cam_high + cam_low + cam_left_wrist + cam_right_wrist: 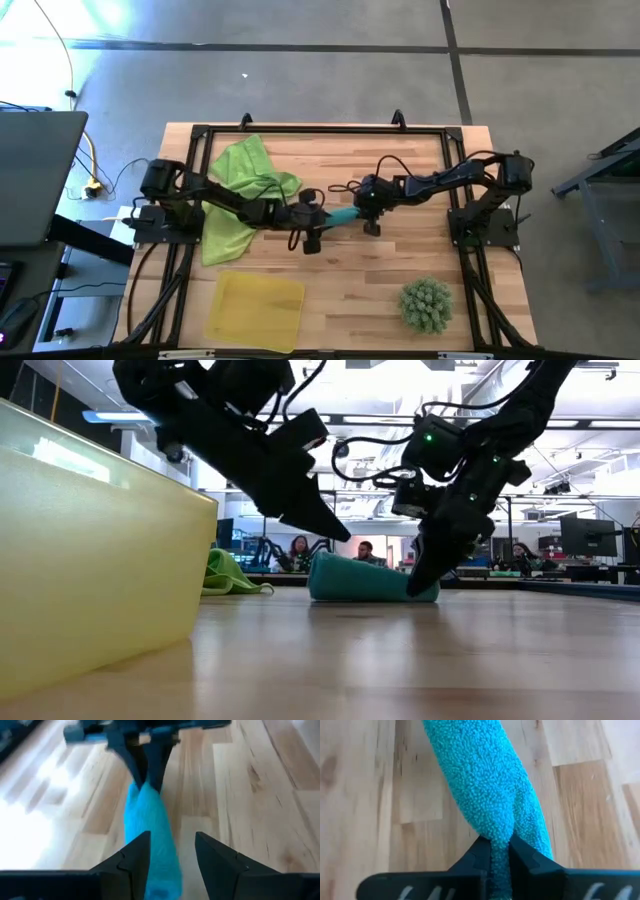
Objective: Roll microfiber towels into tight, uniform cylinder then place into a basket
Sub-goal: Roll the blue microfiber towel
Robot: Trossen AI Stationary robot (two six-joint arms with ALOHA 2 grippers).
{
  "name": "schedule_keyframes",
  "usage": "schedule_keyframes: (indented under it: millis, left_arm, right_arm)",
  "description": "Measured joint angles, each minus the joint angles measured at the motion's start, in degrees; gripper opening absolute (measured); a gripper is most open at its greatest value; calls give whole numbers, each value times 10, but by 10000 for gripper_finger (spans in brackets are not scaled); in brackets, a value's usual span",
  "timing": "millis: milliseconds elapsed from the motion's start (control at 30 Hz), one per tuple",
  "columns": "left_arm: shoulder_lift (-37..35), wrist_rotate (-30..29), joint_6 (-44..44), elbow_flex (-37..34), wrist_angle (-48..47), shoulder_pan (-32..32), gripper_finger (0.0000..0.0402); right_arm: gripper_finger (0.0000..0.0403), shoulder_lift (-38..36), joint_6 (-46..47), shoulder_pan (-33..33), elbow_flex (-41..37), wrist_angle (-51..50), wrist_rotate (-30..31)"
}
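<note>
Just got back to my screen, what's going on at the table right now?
A rolled teal towel lies mid-table. The right gripper is shut on one end of it; the left gripper is open at the other end, fingers still above the roll. The yellow basket sits empty at the front, a loose green towel lies at the back left, and a green fuzzy ball rests front right.

Overhead looks down, low camera level, wrist cameras close, all sharing teal towel (341, 216)

1. A green spiky ball-like plant (426, 304) sits on the wooden worktop (350, 270) near its front right corner;
2. A laptop (35, 175) stands off the worktop's left side;
3. People (298, 549) sit in the room behind, small and indistinct.
</note>
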Motion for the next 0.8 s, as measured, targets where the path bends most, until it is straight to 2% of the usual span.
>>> schedule_keyframes:
  millis: [300, 633, 800]
  left_arm:
    - [59, -20, 69, 2, 94, 2, 143]
    - [145, -20, 54, 50, 93, 18, 143]
    - [158, -18, 22, 61, 75, 18, 132]
  right_arm:
    - [16, 2, 60, -30, -2, -5, -113]
    - [17, 2, 75, -45, -2, -2, -135]
    - [59, 2, 36, -45, -2, -1, -134]
